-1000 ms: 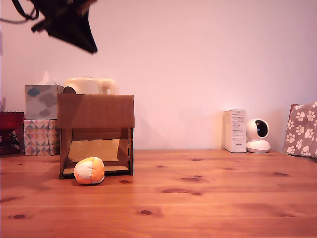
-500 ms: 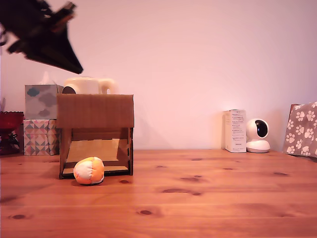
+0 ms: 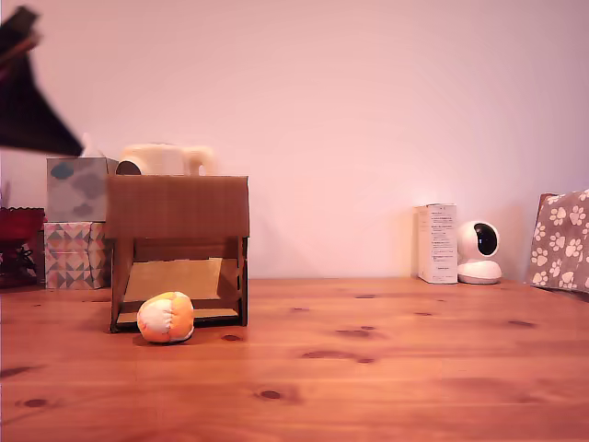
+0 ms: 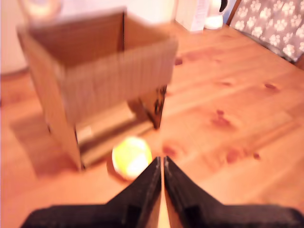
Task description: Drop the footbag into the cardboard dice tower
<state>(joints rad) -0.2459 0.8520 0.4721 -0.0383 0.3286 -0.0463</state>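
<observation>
Hand (image 4: 160,162) farther from tower (image 3: 177,207); footbag (image 3: 166,317) unmoved

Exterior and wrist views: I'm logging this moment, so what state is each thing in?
footbag: lying loose on the table, at the tower's lower front opening.
cardboard dice tower: upright, top open, visible ramp bare.
gripper: shut, holding nothing, raised above the table.
upper tissue box: stacked on a patterned box, tissue poking out.

Showing matt, ribbed corrugation across the brown cardboard dice tower (image 3: 178,207); looking soft and stitched on the orange-and-white cloth footbag (image 3: 166,317); gleaming faintly satin over the knotty orange-brown wooden table (image 3: 386,368).
</observation>
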